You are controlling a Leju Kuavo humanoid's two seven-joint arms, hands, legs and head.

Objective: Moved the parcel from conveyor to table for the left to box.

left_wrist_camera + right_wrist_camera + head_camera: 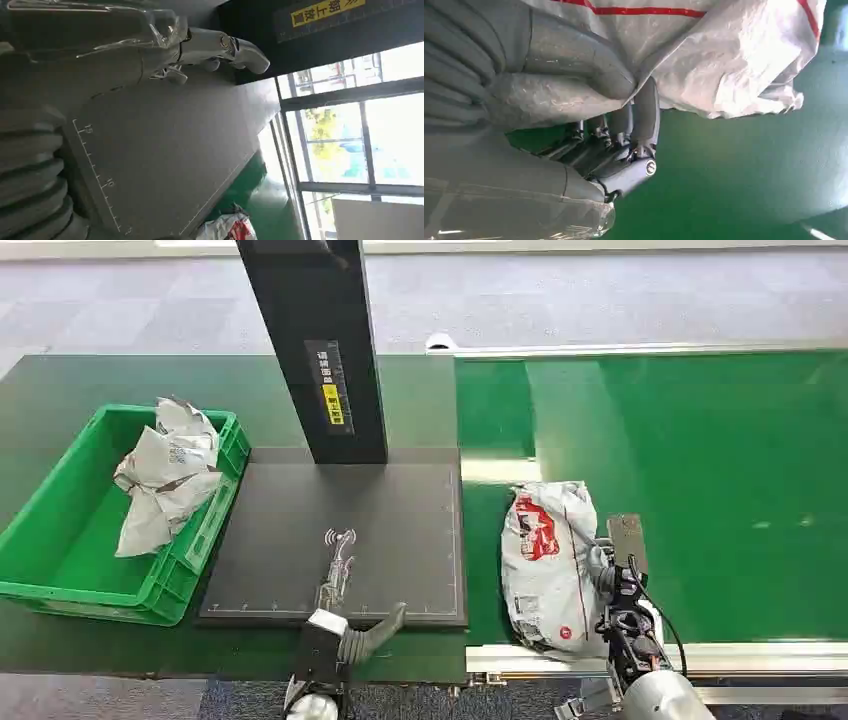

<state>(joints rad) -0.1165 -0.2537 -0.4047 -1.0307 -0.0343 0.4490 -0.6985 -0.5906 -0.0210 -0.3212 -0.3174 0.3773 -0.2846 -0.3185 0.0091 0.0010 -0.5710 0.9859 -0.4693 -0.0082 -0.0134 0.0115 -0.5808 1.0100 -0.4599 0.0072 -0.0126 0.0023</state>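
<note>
Gripping one parcel (548, 565) on the conveyor (720, 490), right hand (624, 130); left hand (338, 575) released; two parcels (165, 475) binned.

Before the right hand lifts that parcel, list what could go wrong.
1. The right hand pinches only an edge fold of the white plastic parcel with red print; the slack film could slip out.
2. The left hand hovers open above the dark grey scanning pad, where the parcel would likely land.

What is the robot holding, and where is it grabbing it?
The right hand pinches the white parcel by its edge on the conveyor. The left hand holds nothing.
</note>
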